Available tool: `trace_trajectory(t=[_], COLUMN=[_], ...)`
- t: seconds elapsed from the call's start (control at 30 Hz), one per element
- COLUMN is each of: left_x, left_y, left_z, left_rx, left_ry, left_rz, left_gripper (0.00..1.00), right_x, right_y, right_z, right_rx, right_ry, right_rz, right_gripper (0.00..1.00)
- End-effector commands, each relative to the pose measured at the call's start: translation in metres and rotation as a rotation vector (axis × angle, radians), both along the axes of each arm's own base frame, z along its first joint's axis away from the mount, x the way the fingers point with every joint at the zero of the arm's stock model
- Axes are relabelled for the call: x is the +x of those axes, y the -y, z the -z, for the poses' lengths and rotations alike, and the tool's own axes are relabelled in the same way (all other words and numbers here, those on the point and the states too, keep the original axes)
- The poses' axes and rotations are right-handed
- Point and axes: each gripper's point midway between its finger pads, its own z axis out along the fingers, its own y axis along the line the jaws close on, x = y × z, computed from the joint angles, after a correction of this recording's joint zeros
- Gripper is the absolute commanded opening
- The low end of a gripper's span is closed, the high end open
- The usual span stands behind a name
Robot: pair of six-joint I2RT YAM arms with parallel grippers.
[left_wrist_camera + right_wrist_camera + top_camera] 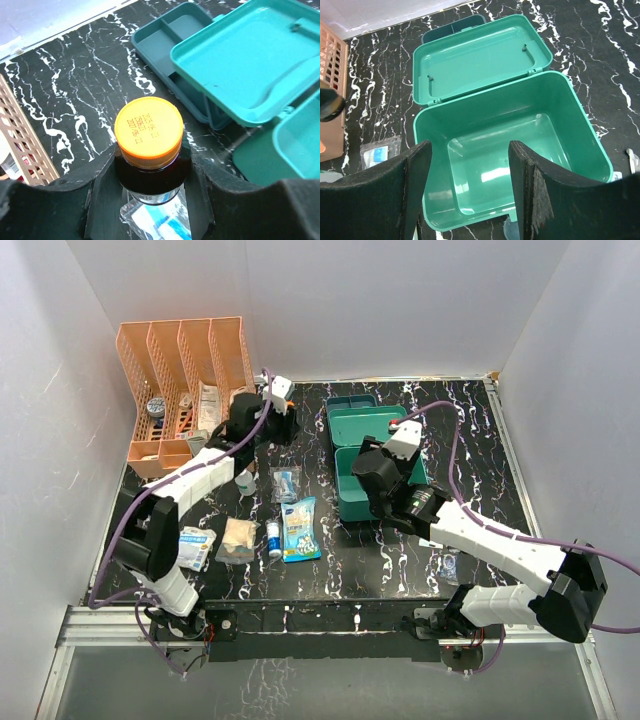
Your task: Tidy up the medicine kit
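The medicine kit (pixel 350 502) lies open in the middle of the table, a teal-green box with its lid (pixel 480 60) folded back and nothing in its base (pixel 520 145). Behind the lid sits its darker teal divided insert tray (pixel 165 40). My left gripper (pixel 150 185) is shut on a dark bottle with an orange cap (pixel 148 132), held above a clear sachet (pixel 160 222) just left of the kit; the same gripper (pixel 283 420) shows near the rack. My right gripper (pixel 470 175) hangs open over the box base, and this gripper (pixel 372 488) holds nothing.
An orange slotted rack (pixel 185 380) with several items stands at the back left. Loose on the table in front of it: a blue-and-white sachet (pixel 300 528), a small white bottle (pixel 273 537), a beige packet (pixel 238 540), a blue packet (pixel 195 548). A small clear item (pixel 447 565) lies at right.
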Motion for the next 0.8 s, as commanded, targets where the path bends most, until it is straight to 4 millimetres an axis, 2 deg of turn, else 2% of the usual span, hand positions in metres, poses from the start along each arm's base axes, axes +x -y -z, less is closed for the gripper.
trace_trajectory(t=[0.0, 0.2, 0.33, 0.57, 0.77], left_x=[-0.032, -0.055, -0.067, -0.100, -0.122], left_y=[0.012, 0.038, 0.064, 0.120, 0.158], left_z=[-0.049, -0.104, -0.129, -0.140, -0.131], left_rx=[-0.062, -0.131, -0.193, -0.284, -0.341], left_ry=[-0.056, -0.047, -0.092, -0.224, -0.338], left_rz=[0.090, 0.199, 0.269, 0.426, 0.525], left_gripper=[0.00, 0.00, 0.00, 0.00, 0.00], right_x=[0.000, 0.000, -0.001, -0.012, -0.025], right_y=[0.012, 0.033, 0.048, 0.072, 0.092], right_z=[-0.032, -0.060, -0.079, -0.096, -0.099], right_rx=[0.048, -0.003, -0.039, -0.024, -0.044], right_ry=[0.071, 0.115, 0.154, 0.204, 0.212], right_rz=[0.078, 0.185, 0.255, 0.336, 0.375], right_gripper=[0.60, 0.61, 0.64, 0.69, 0.84])
